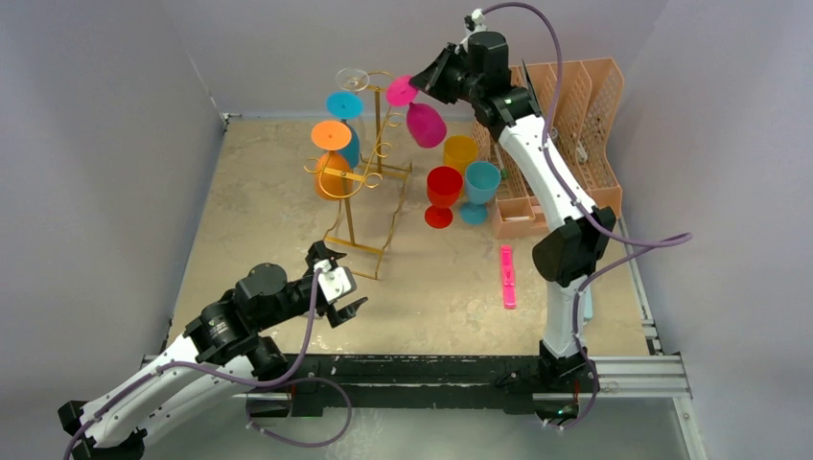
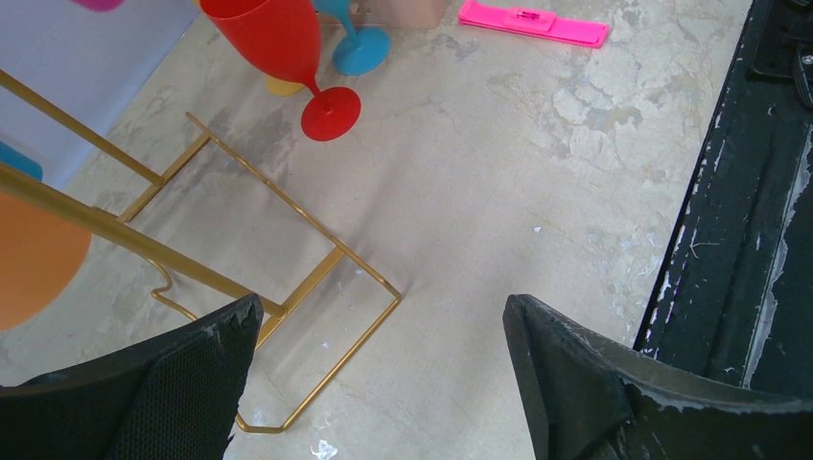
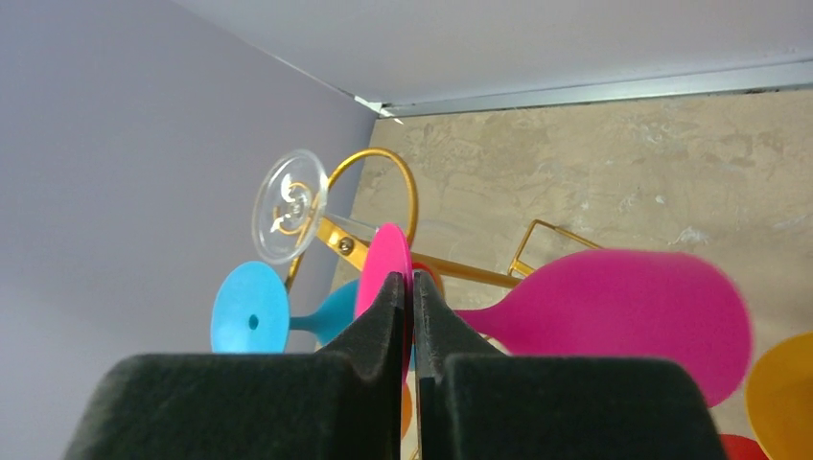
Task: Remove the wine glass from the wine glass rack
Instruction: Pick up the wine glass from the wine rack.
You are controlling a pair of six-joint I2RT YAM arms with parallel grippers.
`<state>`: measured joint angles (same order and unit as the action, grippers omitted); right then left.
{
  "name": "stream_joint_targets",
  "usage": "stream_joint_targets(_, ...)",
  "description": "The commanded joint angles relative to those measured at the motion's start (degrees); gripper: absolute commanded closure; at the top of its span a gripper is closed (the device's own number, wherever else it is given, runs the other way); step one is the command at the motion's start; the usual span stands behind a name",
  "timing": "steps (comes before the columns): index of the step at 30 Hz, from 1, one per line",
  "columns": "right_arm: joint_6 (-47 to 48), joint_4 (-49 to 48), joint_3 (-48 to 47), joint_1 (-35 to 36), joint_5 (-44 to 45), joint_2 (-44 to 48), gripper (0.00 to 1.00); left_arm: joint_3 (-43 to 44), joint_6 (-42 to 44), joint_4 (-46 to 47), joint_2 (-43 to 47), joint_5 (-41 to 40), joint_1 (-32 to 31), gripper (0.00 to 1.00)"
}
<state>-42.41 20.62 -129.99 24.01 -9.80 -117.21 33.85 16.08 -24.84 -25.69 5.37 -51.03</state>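
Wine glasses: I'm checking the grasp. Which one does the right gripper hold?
The pink wine glass: the right gripper pinches its foot. The orange glass, blue glass and clear glass hang untouched on the rack.

In the right wrist view the black padded fingers (image 3: 379, 321) of the right gripper (image 3: 413, 284) hide the lower foot of the magenta plastic wine glass (image 3: 614, 316), whose bowl is blurred. The left wrist view shows only the base and lower bars of the gold wire wine glass rack (image 2: 144, 241), and cuts off the orange plastic bowl (image 2: 34, 259) and the rim of the red plastic goblet (image 2: 268, 38).
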Motion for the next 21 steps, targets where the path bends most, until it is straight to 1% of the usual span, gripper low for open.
stream_joint_targets(1,1.8,0.8,1.2,0.1,1.6,3.6,1.0,0.0,0.4,2.3,0.1,0.9,0.1,0.05)
stream_joint_targets(7,-1.7,-0.8,2.1,0.1,-0.6,3.9,1.0,0.0,0.4,2.2,0.0,0.9,0.1,0.05)
stream_joint_targets(16,-6.6,-1.5,0.8,0.0,-2.9,4.1,1.0,0.0,0.0,2.5,0.1,0.0,0.1,0.04)
stream_joint_targets(21,-6.6,-1.9,1.0,-0.1,-2.2,5.3,1.0,-0.2,-0.1,2.6,0.6,-0.5,0.1,0.03)
